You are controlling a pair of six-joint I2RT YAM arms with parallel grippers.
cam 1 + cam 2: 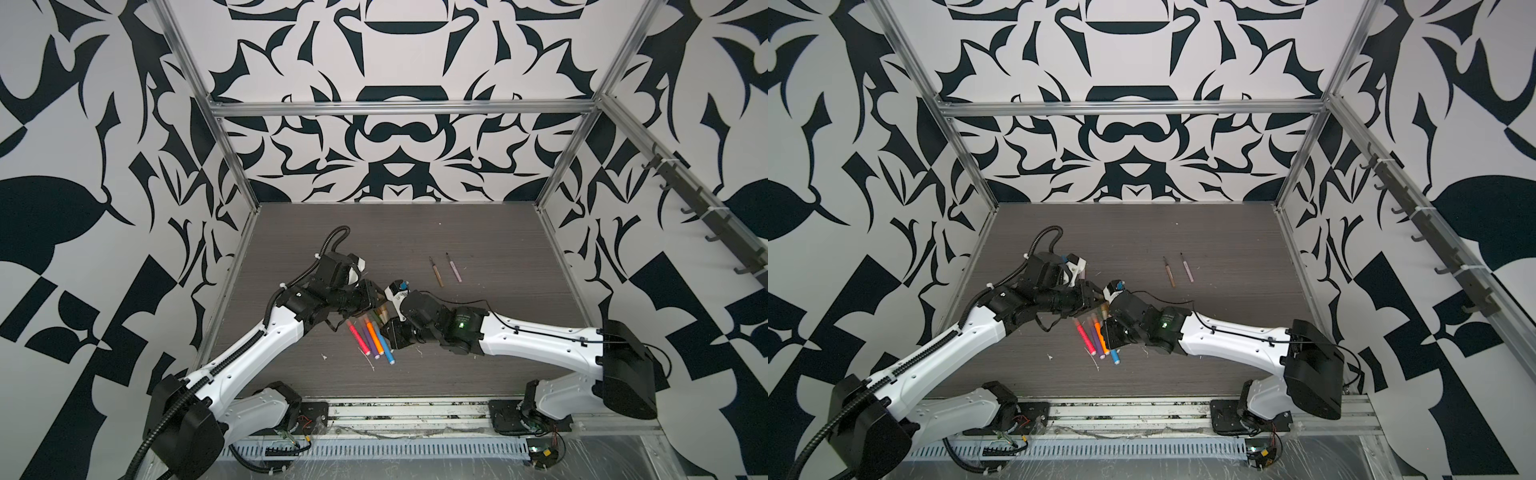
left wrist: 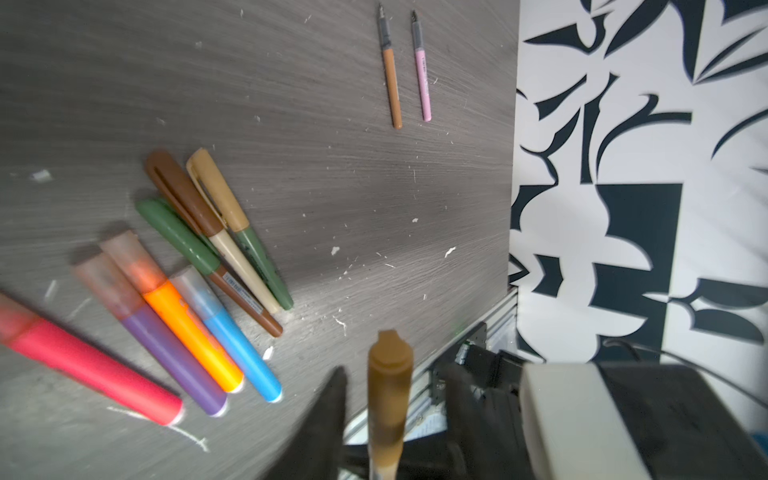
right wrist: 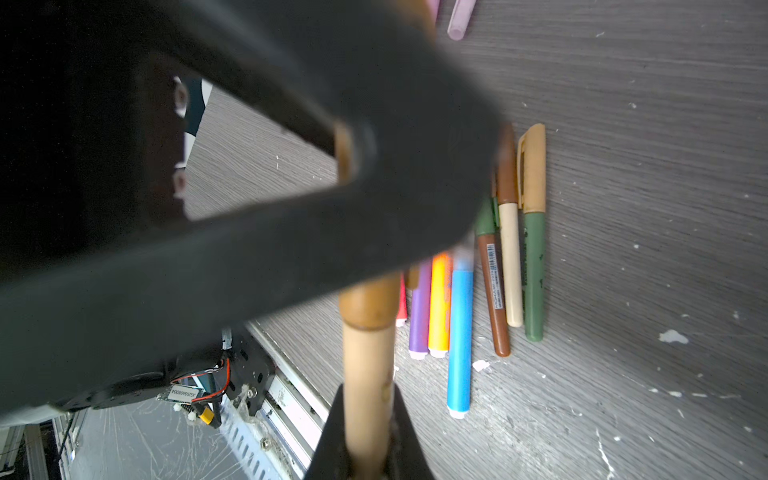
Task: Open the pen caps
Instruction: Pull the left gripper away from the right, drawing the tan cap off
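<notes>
Four thick capped markers (image 2: 191, 336) and three thin capped pens (image 2: 245, 270) centre, two bare pens (image 2: 392, 83) far right; right claw (image 3: 368, 415) pinches one tan pen (image 3: 368, 365), left claw (image 2: 390, 386) around its cap (image 2: 388, 361), grip unclear.

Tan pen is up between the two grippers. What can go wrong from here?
1. In the left wrist view a gap shows between a left gripper finger and the cap, so the pull may slip and leave the cap on.
2. The right gripper clamps the tan pen close by the capped thin pens and thick markers; a dropped cap or pen could scatter them.
</notes>
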